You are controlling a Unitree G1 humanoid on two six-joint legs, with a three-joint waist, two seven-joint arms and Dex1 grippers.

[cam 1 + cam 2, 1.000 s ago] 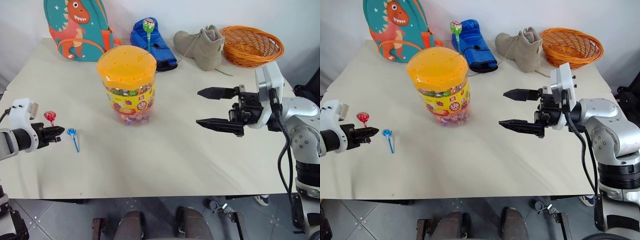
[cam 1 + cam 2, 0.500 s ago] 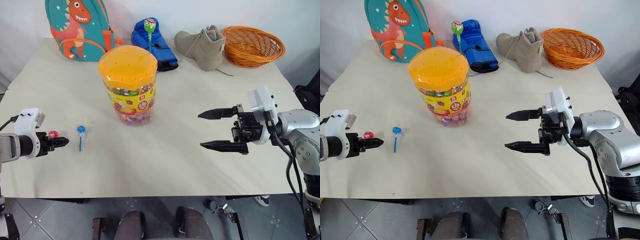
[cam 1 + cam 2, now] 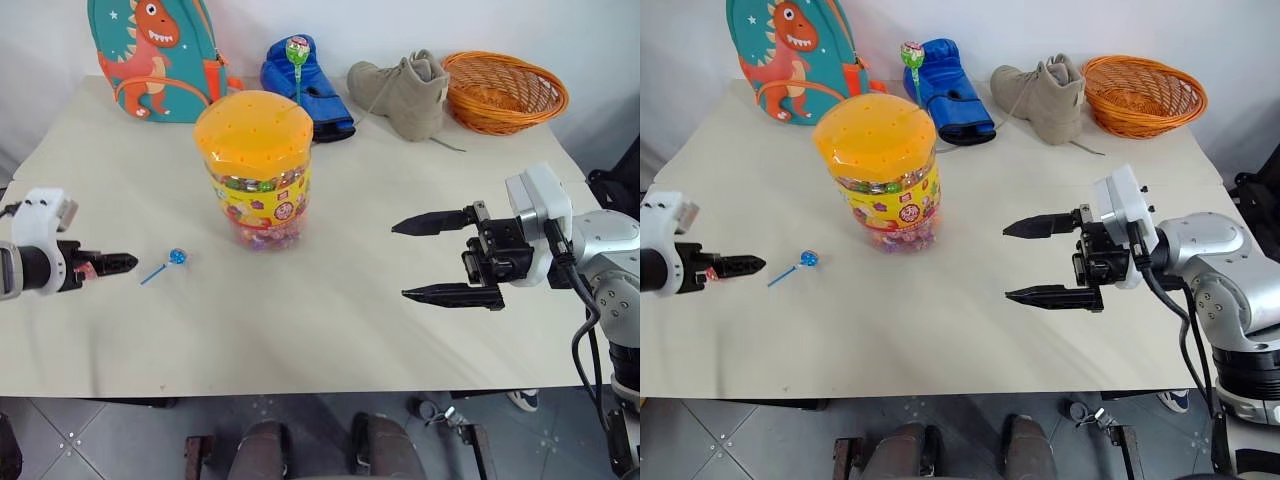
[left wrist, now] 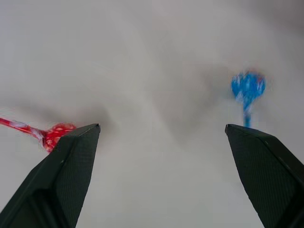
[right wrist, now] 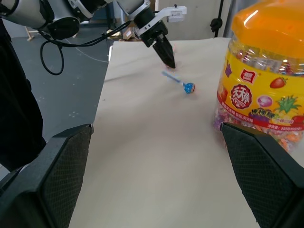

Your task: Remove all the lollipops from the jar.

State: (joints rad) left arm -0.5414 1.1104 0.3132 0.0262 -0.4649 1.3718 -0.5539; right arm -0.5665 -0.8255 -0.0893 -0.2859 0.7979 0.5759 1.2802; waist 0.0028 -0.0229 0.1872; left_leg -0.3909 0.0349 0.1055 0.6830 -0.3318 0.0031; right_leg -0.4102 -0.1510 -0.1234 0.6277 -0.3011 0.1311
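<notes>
The jar (image 3: 255,170), clear with an orange lid, stands mid-table. A green lollipop (image 3: 297,49) stands upright from the lid's far edge. A blue lollipop (image 3: 177,256) lies on the table left of the jar, its stick pointing toward my left gripper (image 3: 130,263). That gripper is open just above the table, with nothing between its fingers. A red lollipop (image 4: 57,133) lies on the table beside one of its fingers (image 4: 61,180), and the blue lollipop (image 4: 248,85) lies beyond the other. My right gripper (image 3: 400,261) hovers open and empty, right of the jar and pointing toward it.
Along the table's far edge stand a dinosaur backpack (image 3: 155,55), a blue boxing glove (image 3: 310,90), a tan boot (image 3: 405,95) and an orange wicker basket (image 3: 505,90). The table's front edge (image 3: 300,390) runs well short of both grippers.
My left gripper has opened and let go of the red lollipop, which now lies on the table. The blue lollipop has swung its stick leftward. The right gripper has barely moved.
</notes>
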